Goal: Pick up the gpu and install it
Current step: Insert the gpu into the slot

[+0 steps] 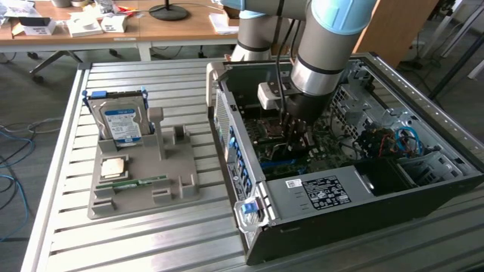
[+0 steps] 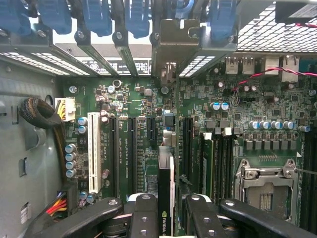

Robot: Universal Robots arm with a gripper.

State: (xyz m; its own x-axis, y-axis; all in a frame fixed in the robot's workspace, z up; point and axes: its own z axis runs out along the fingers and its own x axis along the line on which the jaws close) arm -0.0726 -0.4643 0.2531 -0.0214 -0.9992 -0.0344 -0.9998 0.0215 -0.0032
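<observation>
Computer case [image 1: 318,232] laid open on the slatted worktop [image 1: 151,238] at the exterior frame's right, side panel off, evidently for reach to the motherboard [image 2: 138,144]. Gpu [image 2: 166,198] held edge-on and upright above the expansion slots, seemingly to line up for seating. Fingers [image 2: 203,218] clenched on its two faces, card sandwiched between them.
</observation>
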